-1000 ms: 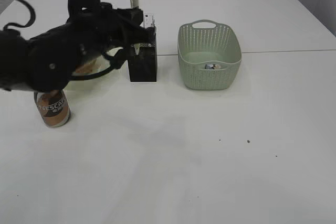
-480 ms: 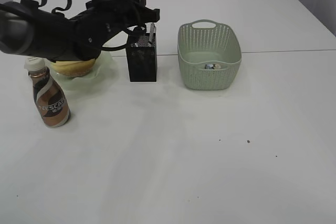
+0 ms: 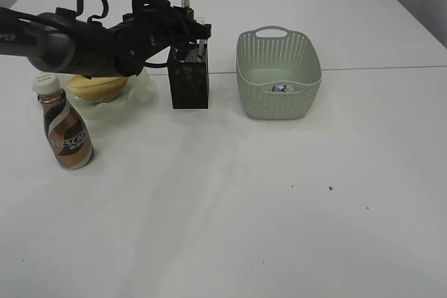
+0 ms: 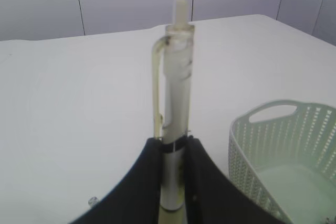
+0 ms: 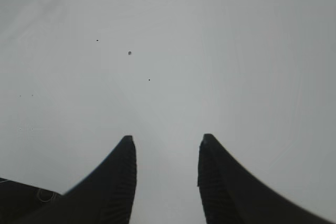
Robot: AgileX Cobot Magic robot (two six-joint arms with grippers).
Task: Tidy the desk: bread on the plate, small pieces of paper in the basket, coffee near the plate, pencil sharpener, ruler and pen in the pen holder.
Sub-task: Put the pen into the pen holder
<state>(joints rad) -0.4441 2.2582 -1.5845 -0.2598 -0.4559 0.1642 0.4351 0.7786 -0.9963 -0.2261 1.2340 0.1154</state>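
Gripping the pen (image 4: 176, 129) upright between nearly closed left fingers (image 4: 147, 182) above the pen holder (image 3: 189, 82), a misaligned release could drop it onto the table (image 3: 279, 207).

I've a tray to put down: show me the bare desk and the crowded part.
Free: the front desk, below the coffee and basket, and right of the basket. Crowded: back left, around plate, bread and pen holder.

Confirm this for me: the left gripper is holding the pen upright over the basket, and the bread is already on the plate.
Not quite. The left gripper holds the pen upright over the pen holder, not the basket; the exterior view shows it. The bread is indeed on the plate.
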